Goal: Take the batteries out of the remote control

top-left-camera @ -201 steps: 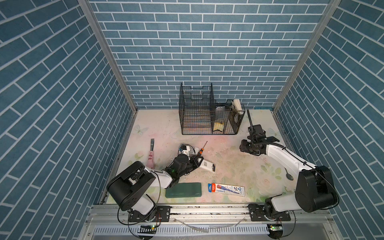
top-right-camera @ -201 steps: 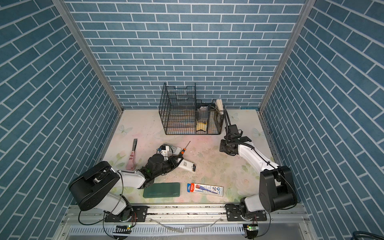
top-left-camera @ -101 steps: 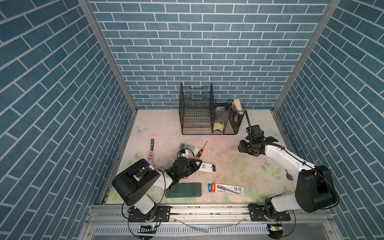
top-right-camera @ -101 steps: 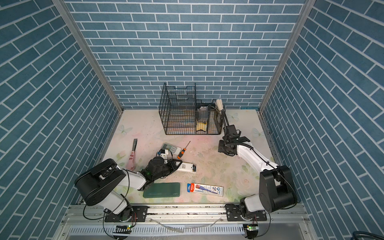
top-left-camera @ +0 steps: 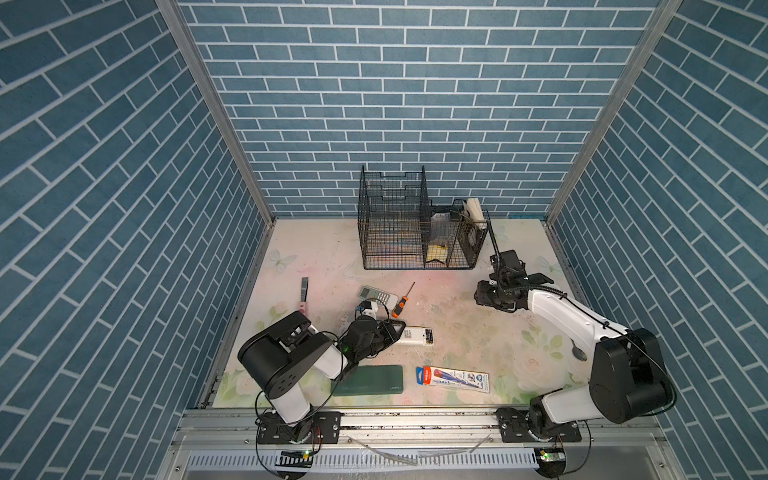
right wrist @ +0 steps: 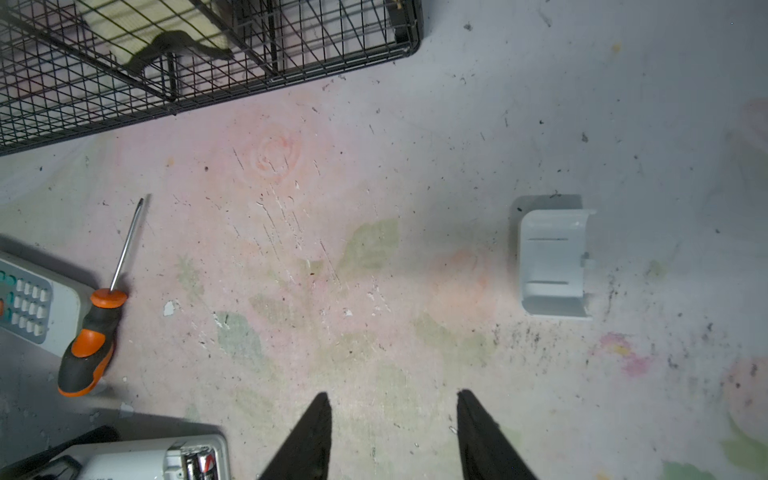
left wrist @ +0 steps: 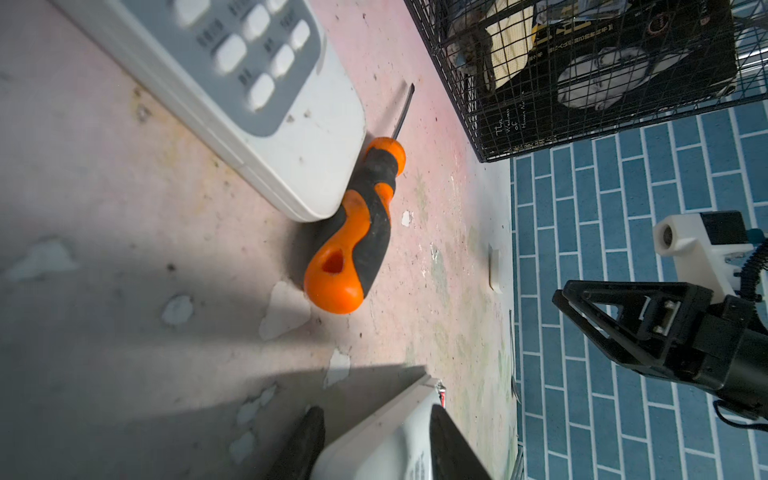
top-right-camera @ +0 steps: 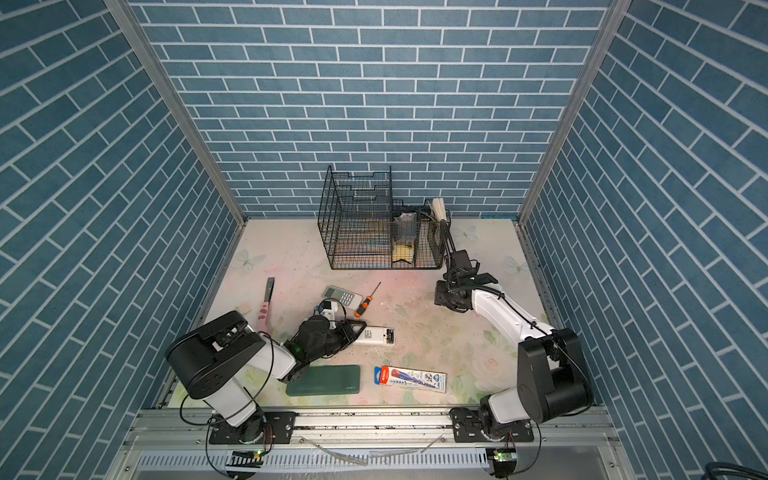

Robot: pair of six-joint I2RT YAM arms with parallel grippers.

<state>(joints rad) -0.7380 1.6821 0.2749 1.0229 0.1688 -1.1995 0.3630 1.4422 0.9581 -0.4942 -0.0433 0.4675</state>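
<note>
left pincer came down, now apart astride white remote; right pincer apart.

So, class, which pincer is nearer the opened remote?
Left. The left pincer straddles the opened remote's end; the right pincer hovers well apart from it, over bare table nearer the basket.

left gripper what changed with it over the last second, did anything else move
The left gripper has spread its jaws at the end of the white remote, and its arm shifted, uncovering the grey remote; whether it still pinches is unclear. The right gripper crept slightly left, jaws open as before. The white remote, with its batteries, was lowered and turned; the grey remote and the screwdriver stayed put.
</note>
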